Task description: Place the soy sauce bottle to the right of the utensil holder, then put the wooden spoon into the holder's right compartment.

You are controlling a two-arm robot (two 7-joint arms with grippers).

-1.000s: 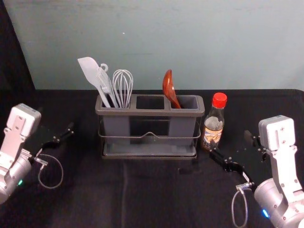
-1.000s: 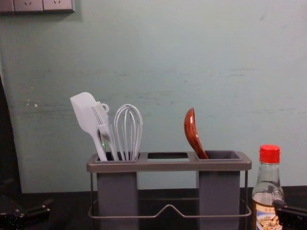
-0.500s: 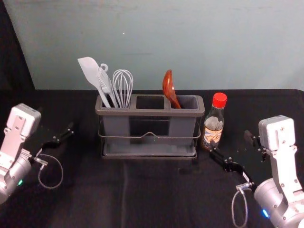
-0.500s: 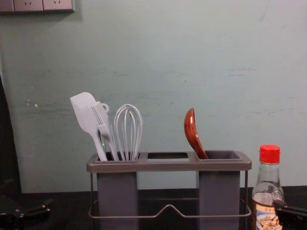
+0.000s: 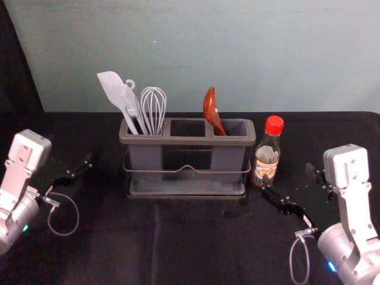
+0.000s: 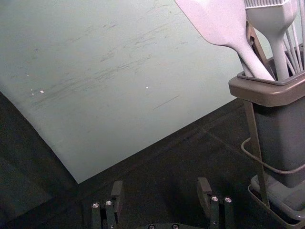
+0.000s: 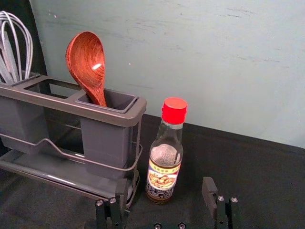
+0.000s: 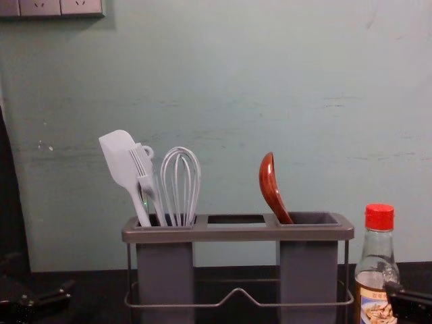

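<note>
Black cloth (image 5: 196, 249) bears a utensil holder (image 5: 190, 141), wooden spoon (image 7: 88, 62) in its right compartment (image 7: 102, 143), soy sauce bottle (image 7: 163, 164) upright beside it at right. Swung sideways, the open right gripper (image 7: 165, 187) nearby could topple the bottle; the left gripper (image 6: 160, 186), open, is parked at left.

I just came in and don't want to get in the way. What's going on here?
Nothing is being handled. The right gripper is open near the soy sauce bottle, which stands upright to the right of the utensil holder. The wooden spoon leans in the holder's right compartment. The left gripper is open and empty, left of the holder. Both steps look done.
</note>
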